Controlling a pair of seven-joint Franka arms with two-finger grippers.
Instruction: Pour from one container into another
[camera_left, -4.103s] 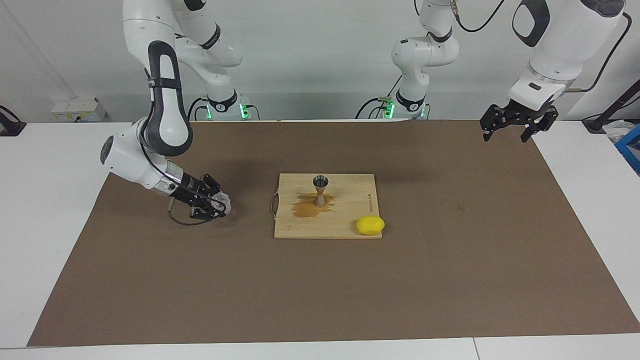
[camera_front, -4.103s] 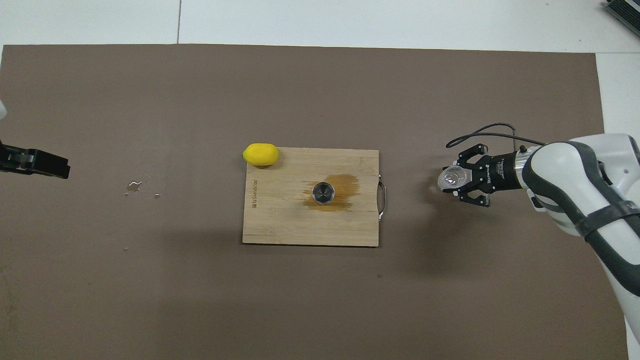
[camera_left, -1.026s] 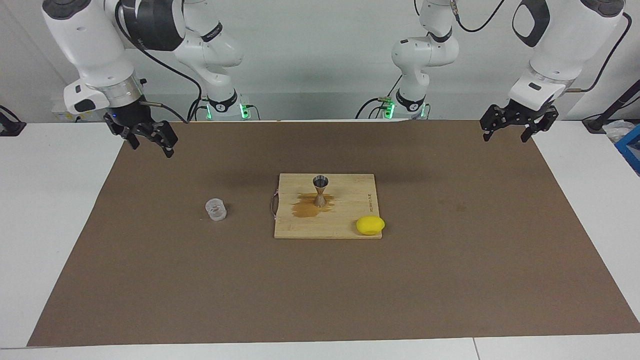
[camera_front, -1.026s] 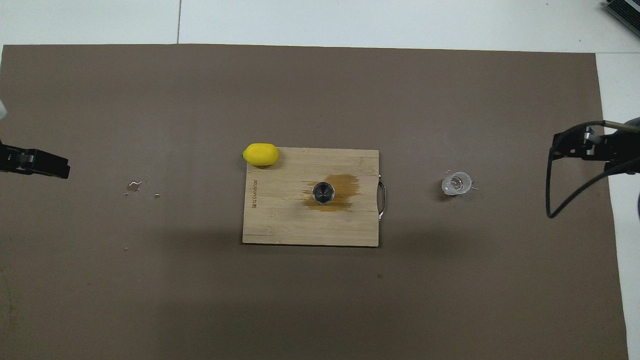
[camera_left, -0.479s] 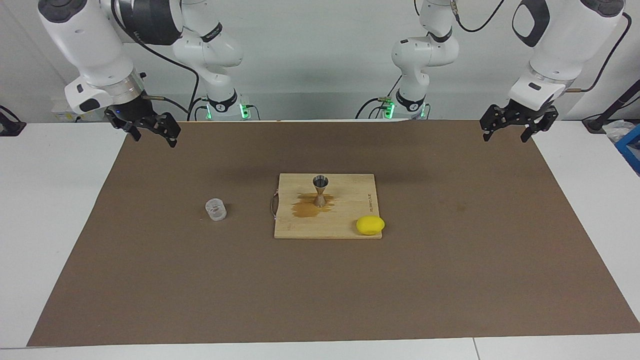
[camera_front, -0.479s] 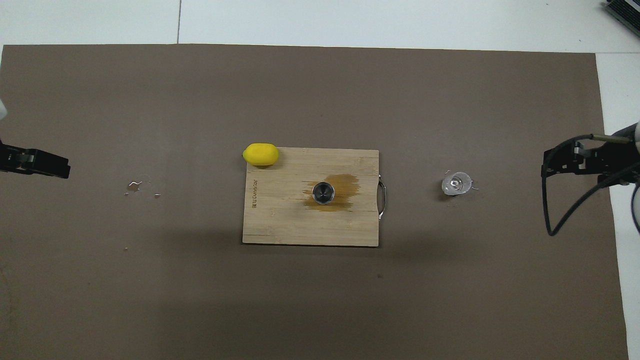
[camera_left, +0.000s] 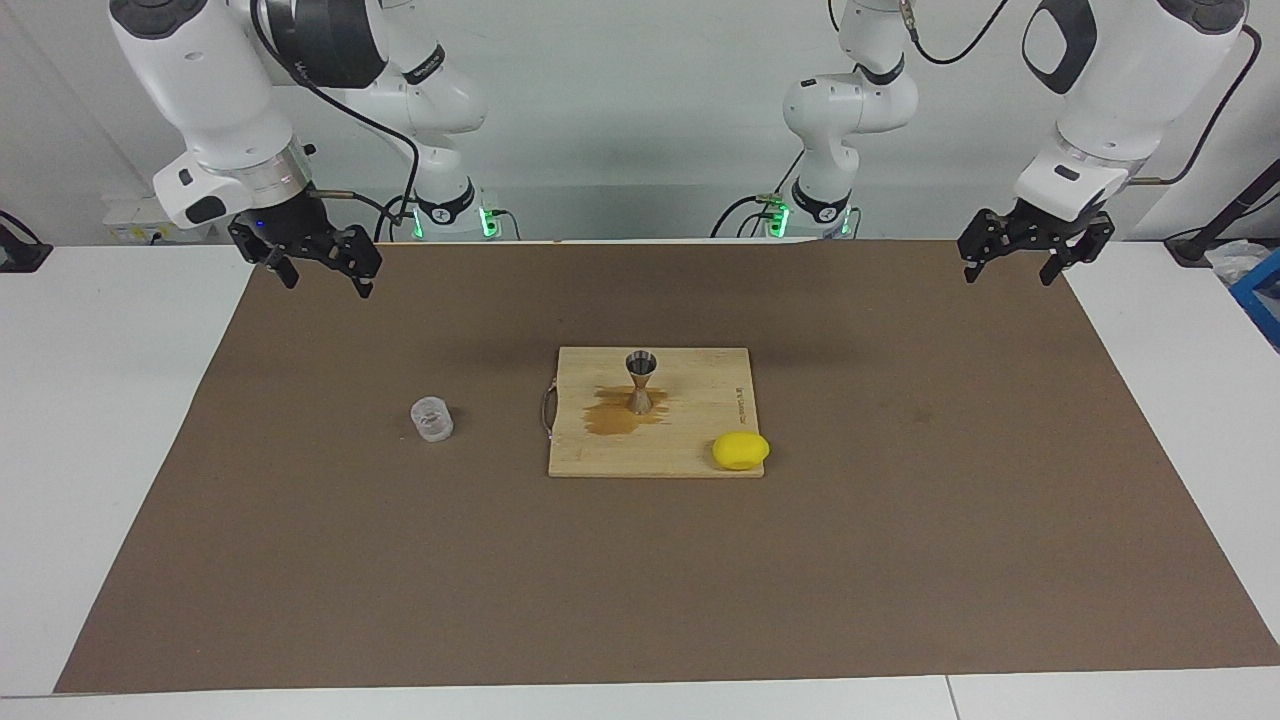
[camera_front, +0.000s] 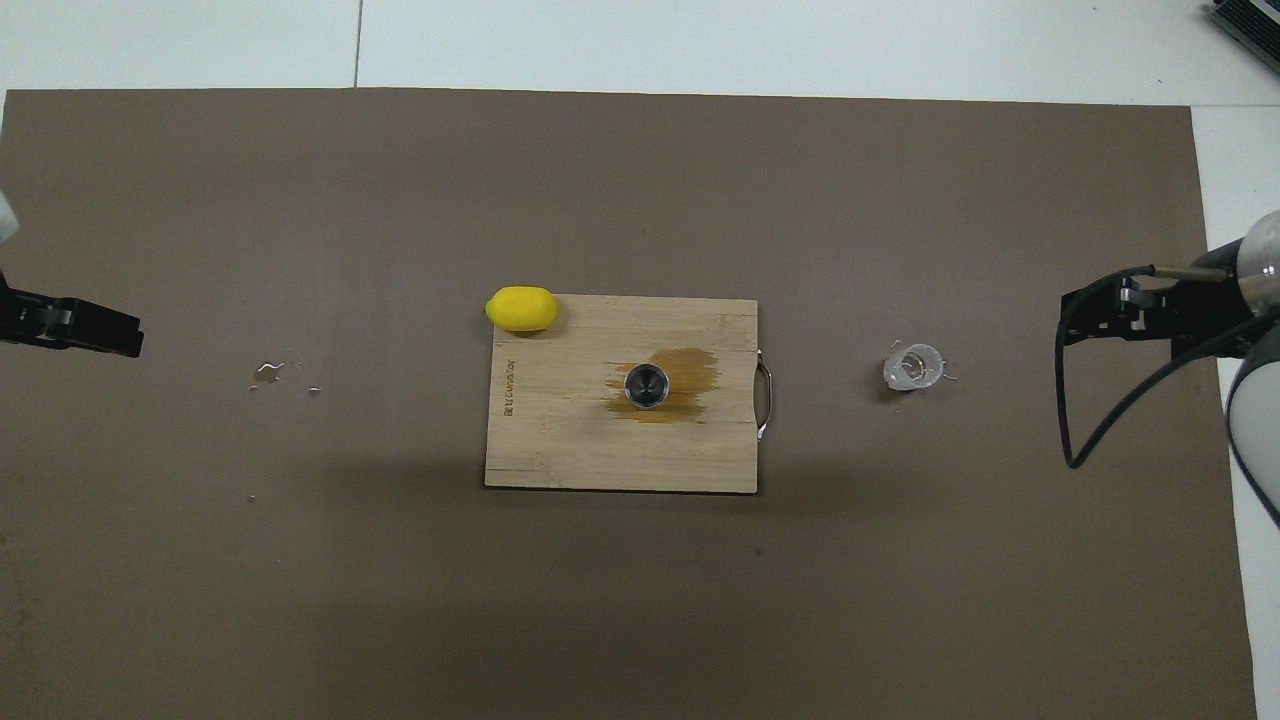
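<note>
The clear squat cup (camera_left: 432, 419) stands upright on the brown mat, beside the cutting board toward the right arm's end; it also shows in the overhead view (camera_front: 912, 367). The metal jigger (camera_left: 640, 381) stands upright on the wooden cutting board (camera_left: 700, 440), on a wet brown stain; from above it shows as a ring (camera_front: 647, 386). My right gripper (camera_left: 322, 278) hangs open and empty, raised over the mat's end on the right arm's side, well away from the cup. My left gripper (camera_left: 1006, 272) is open and empty, and that arm waits raised at its own end.
A yellow lemon (camera_left: 741, 451) lies at the cutting board's corner farthest from the robots, toward the left arm's end. A few water drops (camera_front: 270, 372) lie on the mat toward the left arm's end. The board has a metal handle (camera_front: 765, 400) facing the cup.
The right gripper let go of the cup, rose and pulled back toward its own end; in the last second it drifted slightly toward the table's middle. The cup stays put. The left arm has not moved.
</note>
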